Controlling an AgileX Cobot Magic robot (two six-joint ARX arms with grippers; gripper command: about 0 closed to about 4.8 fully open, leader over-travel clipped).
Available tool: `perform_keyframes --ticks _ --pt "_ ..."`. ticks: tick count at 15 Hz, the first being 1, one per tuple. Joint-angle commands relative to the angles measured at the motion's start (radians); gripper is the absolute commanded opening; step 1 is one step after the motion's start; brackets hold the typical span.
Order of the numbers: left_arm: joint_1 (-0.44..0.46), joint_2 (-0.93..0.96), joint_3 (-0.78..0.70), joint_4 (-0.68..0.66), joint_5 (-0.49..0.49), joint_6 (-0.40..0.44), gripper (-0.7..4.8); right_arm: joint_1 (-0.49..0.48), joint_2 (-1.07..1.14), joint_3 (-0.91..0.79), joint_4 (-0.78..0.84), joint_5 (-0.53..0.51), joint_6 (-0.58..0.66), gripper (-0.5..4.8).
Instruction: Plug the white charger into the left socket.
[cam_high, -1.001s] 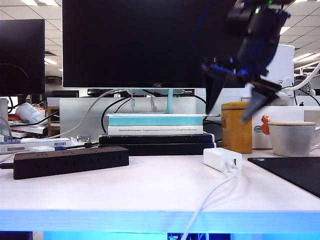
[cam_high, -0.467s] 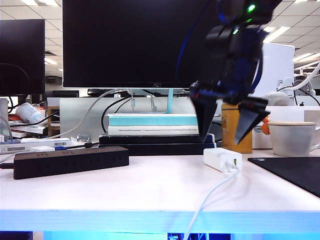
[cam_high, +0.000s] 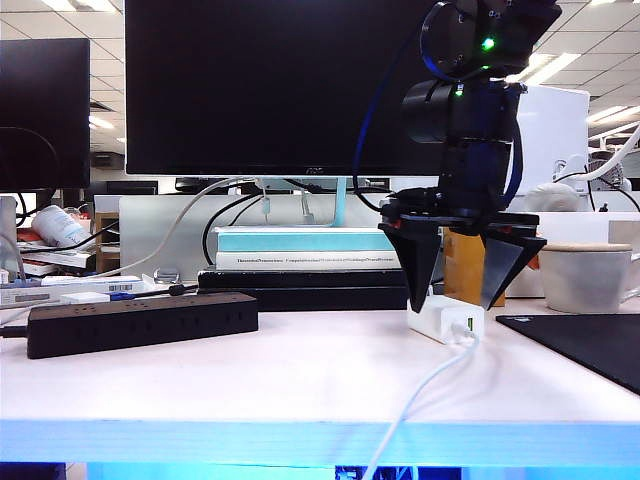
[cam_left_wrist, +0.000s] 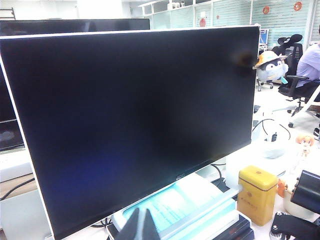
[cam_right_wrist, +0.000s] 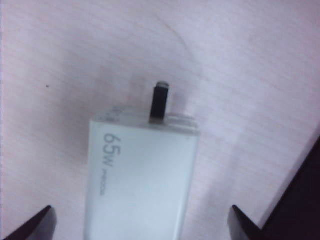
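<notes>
Two wide-spread jaws of the right end effector (cam_high: 461, 292) have descended to straddle the small glossy white charger block (cam_high: 446, 318) on the pale tabletop (cam_high: 300, 375), ungrasped, pre-grasp reached; left end effector (cam_left_wrist: 141, 225) closed, parked high.

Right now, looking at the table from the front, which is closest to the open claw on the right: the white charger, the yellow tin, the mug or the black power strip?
From the right end effector, in the exterior view:
1. White charger, directly beneath the open jaws.
2. Yellow tin, just behind.
3. Mug, off to the right.
4. Black power strip, far left on the table.
</notes>
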Motion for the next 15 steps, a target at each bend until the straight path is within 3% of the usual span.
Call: perform_keyframes --ticks 1,3,4,5,6,8,11,13,15 --pt "0.000 -0.002 0.004 0.013 0.003 0.004 -0.05 0.001 0.012 0.003 0.018 0.001 -0.007 4.59" --pt "0.000 -0.002 0.004 0.013 0.003 0.004 -0.05 0.002 0.030 0.003 0.014 -0.003 -0.007 4.58" --pt "0.000 -0.002 0.004 0.013 0.003 0.004 -0.05 0.003 0.040 0.003 0.009 -0.003 -0.006 3.78" --pt "0.000 -0.002 0.004 0.012 0.003 0.004 -0.05 0.003 0.041 0.004 0.008 -0.002 -0.006 2.28" --pt "0.000 -0.002 0.004 0.012 0.003 0.004 -0.05 0.004 0.040 0.008 0.007 -0.011 -0.006 1.16" --pt "0.000 -0.002 0.004 0.011 0.003 0.004 -0.05 0.004 0.040 0.008 0.021 -0.050 -0.006 0.93" --pt "0.000 -0.002 0.004 0.004 0.003 0.010 -0.05 0.004 0.030 0.009 0.030 -0.286 0.097 0.93" --pt "0.000 -0.002 0.004 0.001 0.003 0.013 -0.05 0.004 0.010 0.010 0.069 -0.501 0.203 0.93" --pt "0.000 -0.001 0.004 -0.019 0.022 0.067 -0.05 0.004 -0.016 0.010 0.230 -0.842 0.492 0.93"
